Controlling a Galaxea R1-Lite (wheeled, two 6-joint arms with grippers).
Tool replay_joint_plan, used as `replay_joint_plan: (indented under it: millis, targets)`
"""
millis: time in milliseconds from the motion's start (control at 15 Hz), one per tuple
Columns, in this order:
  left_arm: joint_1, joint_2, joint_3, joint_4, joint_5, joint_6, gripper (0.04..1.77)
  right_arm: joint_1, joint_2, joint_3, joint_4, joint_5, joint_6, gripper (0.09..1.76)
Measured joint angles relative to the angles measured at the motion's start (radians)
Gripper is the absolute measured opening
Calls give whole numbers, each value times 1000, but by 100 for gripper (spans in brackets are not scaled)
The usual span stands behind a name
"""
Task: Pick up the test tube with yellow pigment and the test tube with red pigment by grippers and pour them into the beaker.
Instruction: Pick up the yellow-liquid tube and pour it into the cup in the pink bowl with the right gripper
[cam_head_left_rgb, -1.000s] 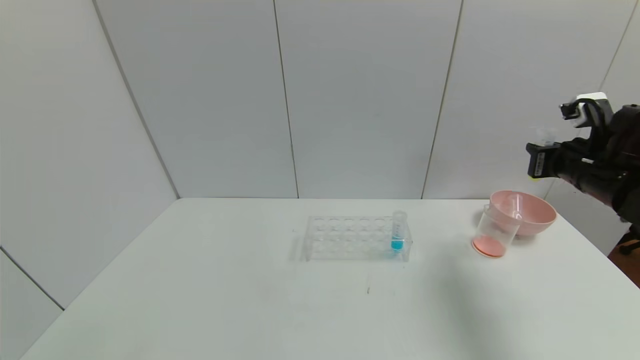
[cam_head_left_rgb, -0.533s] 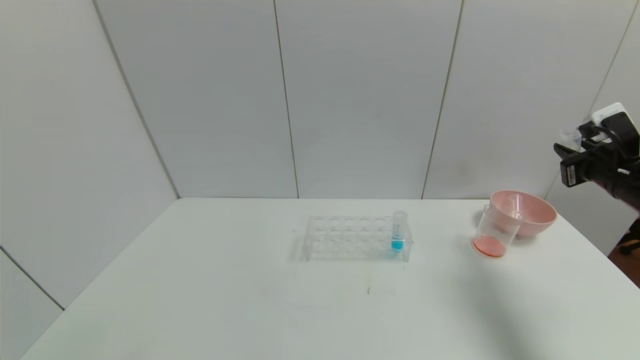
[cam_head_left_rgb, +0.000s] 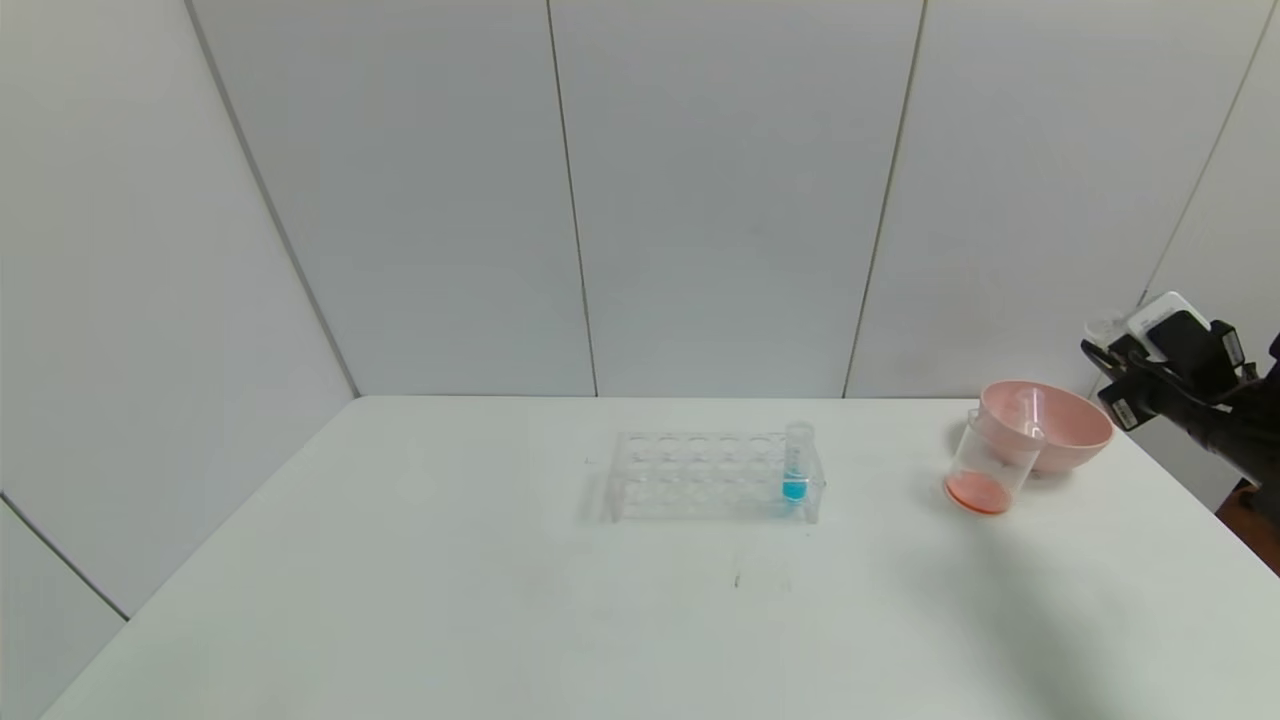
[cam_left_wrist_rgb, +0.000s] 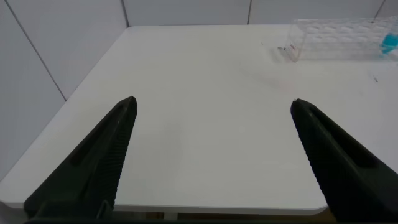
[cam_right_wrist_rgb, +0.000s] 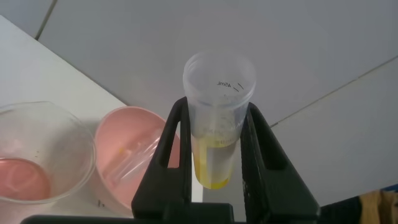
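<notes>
Beside the pink bowl (cam_right_wrist_rgb: 134, 155), the right gripper (cam_right_wrist_rgb: 214, 149) clamps the test tube with yellow pigment (cam_right_wrist_rgb: 217, 118), a little yellow left. The beaker (cam_head_left_rgb: 990, 462) on the surface (cam_head_left_rgb: 500, 600) holds orange-red liquid. Left gripper (cam_left_wrist_rgb: 211, 155) gapes.

On the table (cam_head_left_rgb: 500, 600) the rack (cam_head_left_rgb: 700, 475) sits mid-table, one tube (cam_head_left_rgb: 797, 460) standing in its right end. Well to the right stands the beaker (cam_head_left_rgb: 990, 462), touching the bowl (cam_head_left_rgb: 1060, 420) just behind it; a tube (cam_right_wrist_rgb: 140, 163) lies in that bowl. Right gripper (cam_head_left_rgb: 1115, 365) hangs right of the bowl, above the table's edge, clamping the test tube with yellow pigment (cam_right_wrist_rgb: 219, 118).
</notes>
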Motion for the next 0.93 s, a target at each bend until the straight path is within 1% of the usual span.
replay_joint_plan:
  millis: [133,267,333,533,800,933]
  targets:
    - [0,0,0,0,0,0,176,-27,38,9,-56,57,-113,52]
    - [0,0,0,0,0,0,176,-57,66,10,-69,116,-210,52]
    - [0,0,0,0,0,0,176,-65,79,6,-68,128,-240,52]
    - [0,0,0,0,0,0,176,-63,103,3,-62,129,-323,52]
    - [0,0,0,0,0,0,176,-34,116,3,-64,124,-383,52]
    - [0,0,0,0,0,0,176,-30,119,3,-66,124,-454,52]
